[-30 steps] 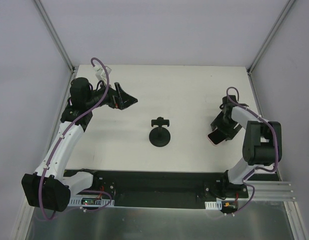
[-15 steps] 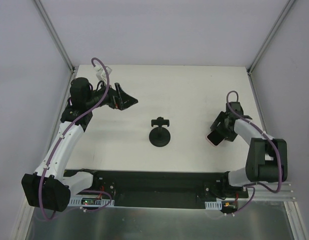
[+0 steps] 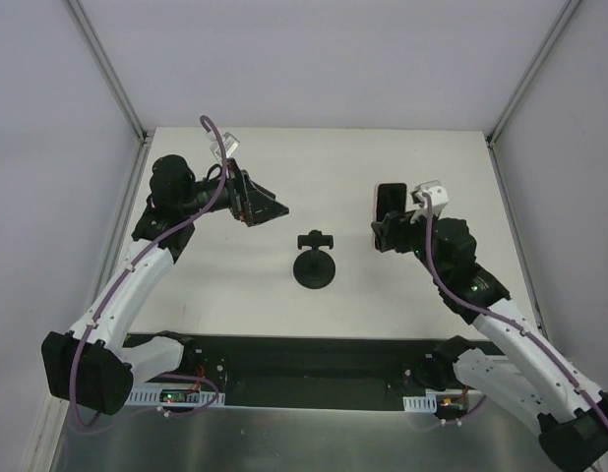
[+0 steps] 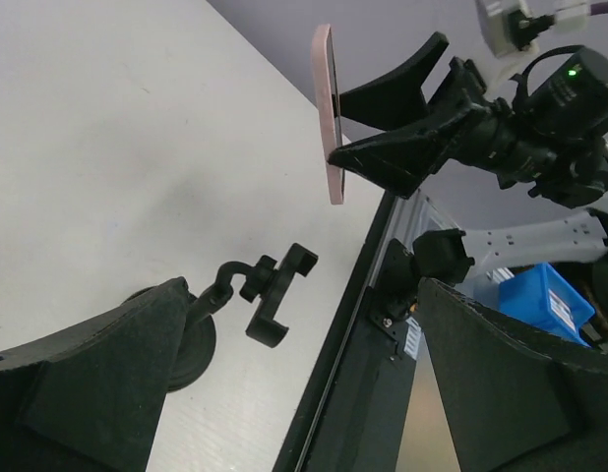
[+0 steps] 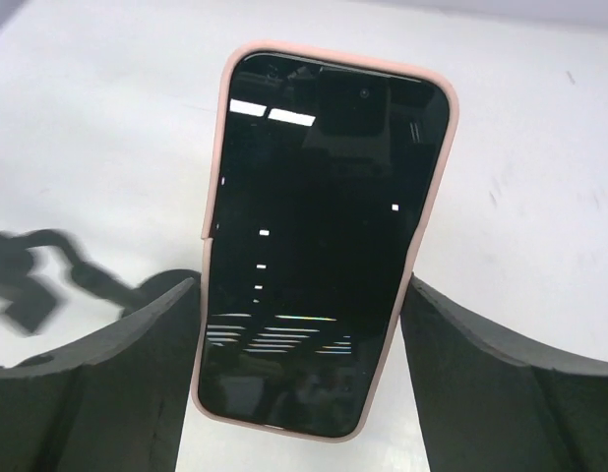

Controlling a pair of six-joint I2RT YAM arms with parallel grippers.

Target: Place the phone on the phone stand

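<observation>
The phone [image 3: 389, 201], black screen in a pale pink case, is held upright in the air by my right gripper [image 3: 384, 232], right of the phone stand [image 3: 315, 262]. In the right wrist view the phone [image 5: 324, 236] stands between my fingers [image 5: 107, 383], which press on its two long edges, and the stand [image 5: 33, 285] is a blur at the left. The left wrist view shows the phone [image 4: 329, 118] edge-on and the stand's clamp [image 4: 275, 294] empty. My left gripper [image 3: 273, 208] hangs open and empty, up and left of the stand.
The black mounting rail [image 3: 314, 359] runs along the table's near edge. Grey walls and slanted aluminium posts [image 3: 107, 69] close in the back and sides. A blue box [image 4: 550, 305] lies off the table beyond the rail.
My right arm has lifted the phone from low at the table's right side and carried it up and left towards the stand. My left gripper has shifted slightly right.
</observation>
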